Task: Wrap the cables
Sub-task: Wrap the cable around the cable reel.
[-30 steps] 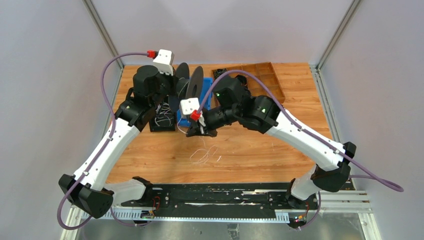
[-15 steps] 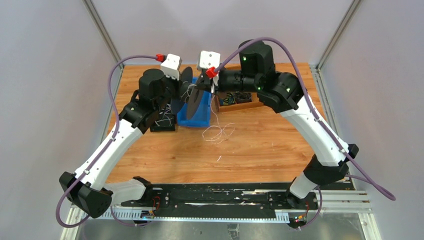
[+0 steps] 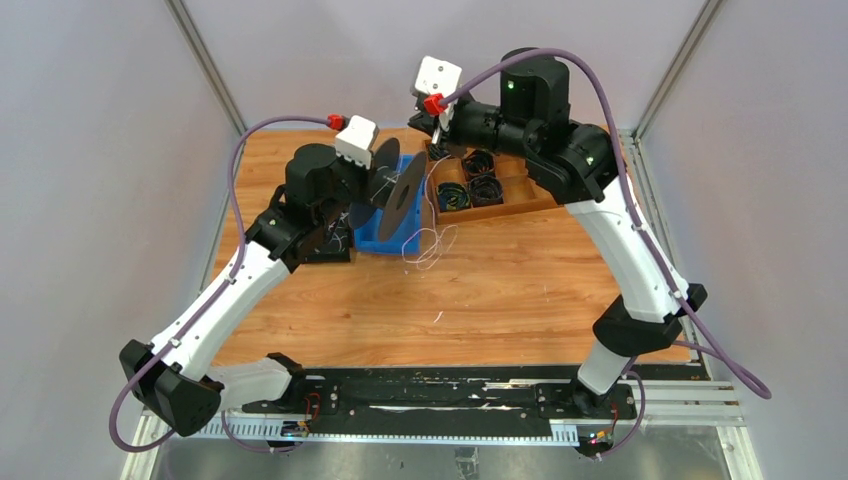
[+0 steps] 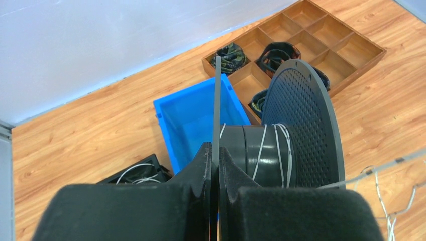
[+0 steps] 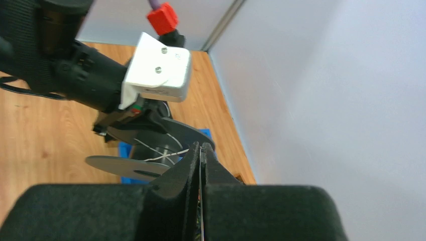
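Observation:
My left gripper is shut on the thin near flange of a black spool and holds it on its side over the blue bin. In the left wrist view the fingers pinch that flange, and a few whitish cable turns cross the spool core. My right gripper is raised above the wooden tray and is shut on the hair-thin cable, which runs from its fingertips to the spool. Loose cable loops hang down to the table by the bin.
A blue bin sits under the spool. A black box with white wires lies to its left. A wooden divided tray at the back holds small black coils. The left wrist camera is close to my right gripper.
My right gripper rose higher over the table, swung up and back over the tray, and drew the cable loops toward the bin. The left gripper and spool shifted a little right.

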`<action>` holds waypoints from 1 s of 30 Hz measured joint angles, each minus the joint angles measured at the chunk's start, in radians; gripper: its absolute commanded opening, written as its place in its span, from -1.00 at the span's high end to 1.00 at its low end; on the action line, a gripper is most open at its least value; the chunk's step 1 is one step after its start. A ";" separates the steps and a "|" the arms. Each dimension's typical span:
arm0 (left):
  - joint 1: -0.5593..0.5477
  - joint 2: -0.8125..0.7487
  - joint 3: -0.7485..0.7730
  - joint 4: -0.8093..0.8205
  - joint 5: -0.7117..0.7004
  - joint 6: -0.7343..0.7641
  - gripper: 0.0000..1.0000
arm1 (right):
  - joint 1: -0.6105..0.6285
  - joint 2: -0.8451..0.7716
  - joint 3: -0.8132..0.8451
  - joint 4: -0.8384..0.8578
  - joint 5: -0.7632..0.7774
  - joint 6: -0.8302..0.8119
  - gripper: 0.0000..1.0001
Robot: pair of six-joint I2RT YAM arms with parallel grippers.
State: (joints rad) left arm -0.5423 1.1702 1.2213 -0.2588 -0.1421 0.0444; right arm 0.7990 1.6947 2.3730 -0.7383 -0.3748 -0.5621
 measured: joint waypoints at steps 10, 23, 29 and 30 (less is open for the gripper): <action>-0.007 -0.001 -0.006 0.000 0.084 0.028 0.99 | -0.050 0.033 -0.034 0.067 0.087 -0.095 0.99; -0.010 -0.012 -0.006 -0.002 0.209 0.031 0.99 | -0.132 0.114 -0.115 0.169 0.122 -0.160 0.99; -0.010 -0.021 -0.006 -0.010 0.225 0.023 0.99 | -0.190 0.122 -0.178 0.209 0.112 -0.153 0.99; -0.010 -0.023 -0.006 -0.011 0.225 0.022 0.99 | -0.202 0.122 -0.193 0.216 0.110 -0.151 0.99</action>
State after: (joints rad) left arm -0.5522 1.1477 1.2152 -0.2703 0.0834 0.0666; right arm 0.5968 1.8168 2.1796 -0.5220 -0.2649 -0.7128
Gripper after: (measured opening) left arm 0.042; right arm 0.011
